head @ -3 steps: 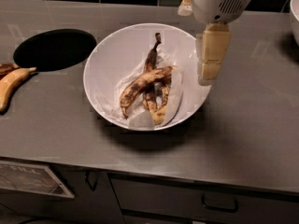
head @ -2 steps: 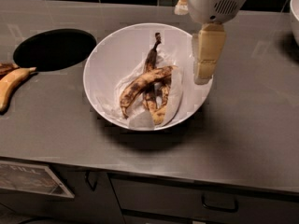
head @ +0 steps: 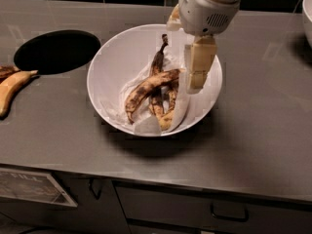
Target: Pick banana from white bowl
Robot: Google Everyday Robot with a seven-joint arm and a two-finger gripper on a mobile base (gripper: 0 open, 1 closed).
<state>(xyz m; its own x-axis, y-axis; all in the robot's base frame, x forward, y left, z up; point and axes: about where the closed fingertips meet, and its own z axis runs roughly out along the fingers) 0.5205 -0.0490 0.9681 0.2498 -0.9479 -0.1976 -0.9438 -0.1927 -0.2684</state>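
The gripper (head: 197, 78) hangs over the right inner wall of the white bowl (head: 100, 77), pointing down. It is spread wide. It carries nothing.

In the last second it has slid in from the bowl's right rim toward the middle and dropped a little lower into the dish. That closes most of the gap to the fruit, so this looks like the final approach, not the grasp.

Just to the left of the gripper and a little below it lies the banana (head: 148, 87). It is plump and dull yellow with big brown blotches, and its near end almost reaches the gripper. It has not shifted and rests on the bowl floor across two thinner, darker bananas (head: 157, 62), one with a long black stem pointing away. A white paper liner (head: 181, 108) sits beneath the gripper, under the fruit.

The pick itself is not yet begun — a short further move left and down should bring the gripper over the blotched banana, though the crossed fruit underneath could get caught along with it.

Farther left on the grey counter (head: 263, 126) are a round dark opening (head: 56, 50) and, beyond it, a cleaner yellow banana (head: 12, 89).
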